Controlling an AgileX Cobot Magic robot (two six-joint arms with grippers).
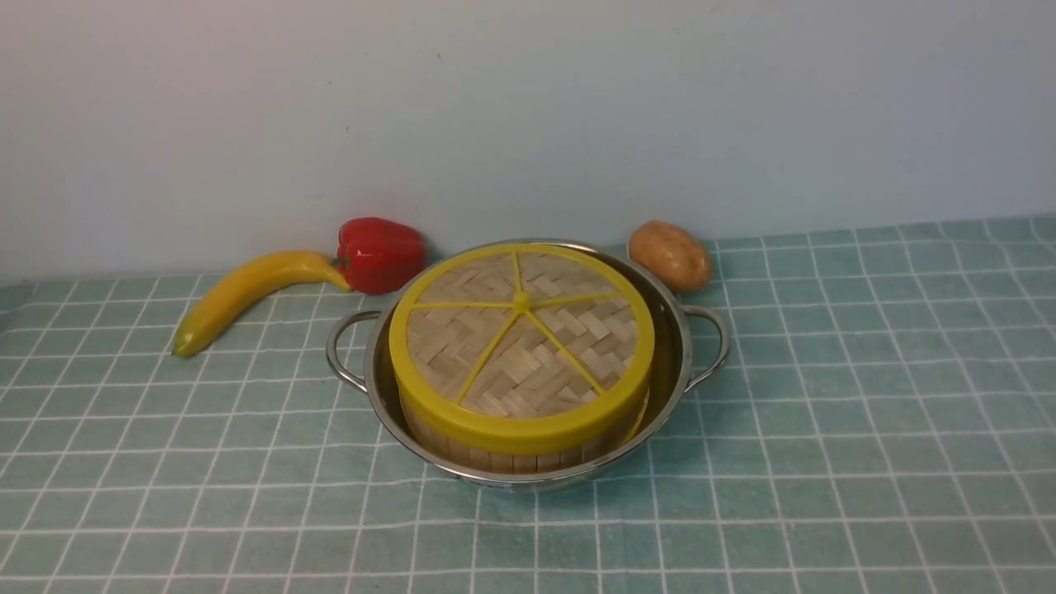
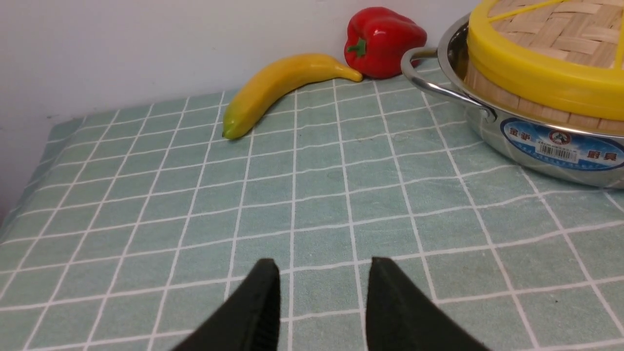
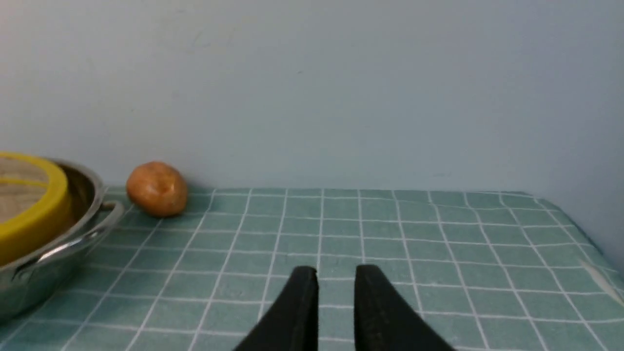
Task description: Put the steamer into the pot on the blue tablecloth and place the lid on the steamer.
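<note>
Nearest the lens in each wrist view are the black jaws. The left gripper [image 2: 321, 273] stands spread apart with nothing between its jaws, low over bare blue tablecloth [image 2: 146, 204]. The right gripper [image 3: 336, 278] shows a narrower gap, also with nothing in it, over bare cloth on the far side.

Neither arm appears in the front view. There the pot [image 1: 697, 346] sits mid-cloth, the steamer [image 1: 511, 454] inside it, and the lid [image 1: 521, 330] resting level on the steamer's rim. Both placements look complete; in my judgement only withdrawal is left.

Relation governing any further move: the pot lies to the right of the left gripper and to the left of the right gripper, well apart from both. The left wrist view shows more of the pot, so the left arm seems nearer. The pot's handles point out sideways, one toward each arm.

Surroundings: banana [image 1: 247, 293] and red pepper [image 1: 379, 252] behind the left handle, potato [image 1: 670, 254] behind the right. None obstructs a retreat
</note>
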